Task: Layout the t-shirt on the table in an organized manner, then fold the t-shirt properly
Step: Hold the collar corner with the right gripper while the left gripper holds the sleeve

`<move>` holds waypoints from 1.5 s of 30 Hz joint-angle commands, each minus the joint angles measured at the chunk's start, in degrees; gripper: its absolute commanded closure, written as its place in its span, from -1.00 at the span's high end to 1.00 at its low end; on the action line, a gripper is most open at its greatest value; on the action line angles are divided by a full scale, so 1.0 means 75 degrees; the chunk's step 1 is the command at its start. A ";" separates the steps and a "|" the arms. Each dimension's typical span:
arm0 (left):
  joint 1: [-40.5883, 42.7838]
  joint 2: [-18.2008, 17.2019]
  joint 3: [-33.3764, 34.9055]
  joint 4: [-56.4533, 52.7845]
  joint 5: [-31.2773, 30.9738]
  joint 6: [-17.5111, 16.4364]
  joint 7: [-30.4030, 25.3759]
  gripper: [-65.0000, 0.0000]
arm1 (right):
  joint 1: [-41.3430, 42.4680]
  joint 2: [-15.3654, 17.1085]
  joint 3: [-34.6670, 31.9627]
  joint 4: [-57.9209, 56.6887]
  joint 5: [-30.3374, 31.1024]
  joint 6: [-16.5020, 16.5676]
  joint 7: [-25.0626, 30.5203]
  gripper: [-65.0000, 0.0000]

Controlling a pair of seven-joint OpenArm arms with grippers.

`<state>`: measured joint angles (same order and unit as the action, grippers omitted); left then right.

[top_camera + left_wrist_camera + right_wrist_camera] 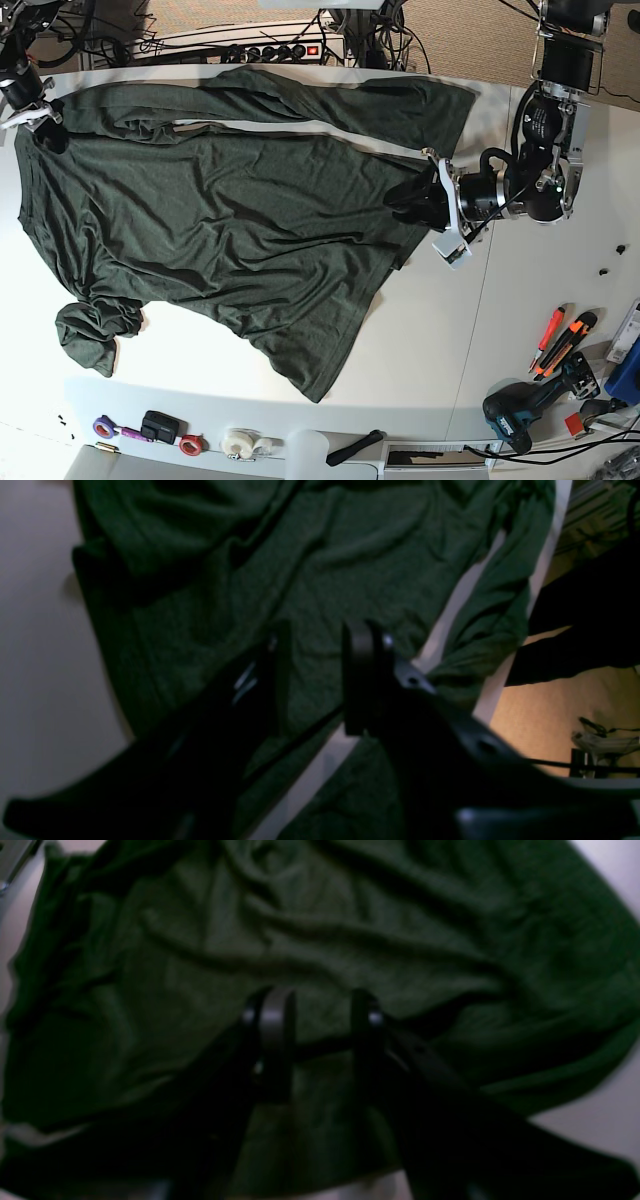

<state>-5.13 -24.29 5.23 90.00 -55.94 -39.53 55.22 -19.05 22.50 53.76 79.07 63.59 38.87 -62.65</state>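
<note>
Standing parted with nothing between them, the jaws of your left gripper [314,677] hang over the shirt's right-hand edge in the base view; in the left wrist view you see bare cloth through the gap.

Right gripper [320,1040]: jaws likewise parted, wrinkled cloth showing between the two dark fingers [274,1040], nothing pinched. In the base view it sits at the table's far left corner [30,110], by the shirt's top left end.

Large dark green soft-fabric t-shirt [210,225]: you have it spread over most of the wide smooth white table [520,330], from the left edge to just under the left gripper. One long flap lies along the far edge; a sleeve is bunched in a lump [95,335] toward the near left corner; a pointed corner of the hem [320,385] reaches toward the near edge. Creased throughout.

Near edge, left to right: purple tape roll [103,427], small black block [160,427], red tape roll [190,445], white tape roll [238,443].

Near right corner: orange-handled cutters [560,345], teal and black power drill [530,405].
</note>
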 commanded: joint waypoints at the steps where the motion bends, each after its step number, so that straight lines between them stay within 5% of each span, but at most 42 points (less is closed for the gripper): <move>1: -0.0119 -0.0035 -0.0038 0.0122 -0.0137 -0.0063 -0.0163 -0.43 | -0.0023 0.0192 0.0254 0.0111 0.0650 0.0150 -0.0192 -0.37; 5: -0.0117 0.0017 -0.0038 0.0122 -0.0050 -0.0063 -0.0166 -0.43 | -0.0178 0.0058 0.1419 0.0111 0.2760 0.0150 -0.1784 -0.37; 13: -0.0099 0.0114 -0.0038 0.0122 0.0169 -0.0063 -0.0396 -0.43 | -0.1443 -0.0702 0.3156 0.0108 0.2854 0.0150 -0.1859 -0.37; 21: -0.0032 0.0697 -0.0038 0.0122 0.0175 -0.0063 -0.0373 -0.43 | -0.1545 -0.0903 0.2891 0.0111 0.2854 0.0150 -0.1830 -0.37; 33: -0.0032 0.0699 -0.0038 0.0122 0.0175 -0.0063 -0.0335 -0.43 | -0.1285 -0.0906 0.1851 0.0108 0.2854 0.0150 -0.1792 -0.37; 45: 0.0055 0.0699 -0.0038 0.0122 0.0172 -0.0063 -0.0338 -0.43 | -0.0807 -0.1075 0.1824 0.0082 0.2704 0.0150 -0.1550 -0.37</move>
<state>-3.90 -18.74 5.21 90.00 -53.39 -39.51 53.78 -24.67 13.50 67.00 79.07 82.46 39.24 -74.94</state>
